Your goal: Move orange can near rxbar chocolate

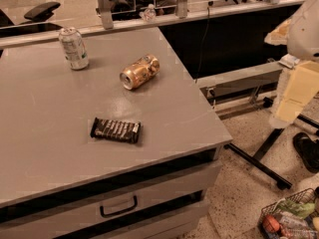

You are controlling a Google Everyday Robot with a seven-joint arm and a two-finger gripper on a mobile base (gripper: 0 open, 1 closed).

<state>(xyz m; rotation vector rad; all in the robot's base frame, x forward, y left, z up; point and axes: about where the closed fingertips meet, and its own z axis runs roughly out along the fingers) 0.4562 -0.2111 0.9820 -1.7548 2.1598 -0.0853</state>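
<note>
Grey table (174,118): flat top, front right corner toward the camera. Two drawers below; the upper one carries a black handle (118,206).
White-and-green can (74,48): upright, back left of the tabletop, near the rear edge.
Pale rail (224,8): runs along behind the table. A small clear bottle (148,13) stands just beyond it.
Black cable (204,39): hangs down the dark panel right of the table.
Chair armrest (42,9): top left, beyond the rail.
Speckled floor (239,198): black stand legs (256,166) cross it. Dark shape (306,151) at the right edge, possibly a shoe.
Wire basket (274,209): bottom right corner, holding green and orange items.
</note>
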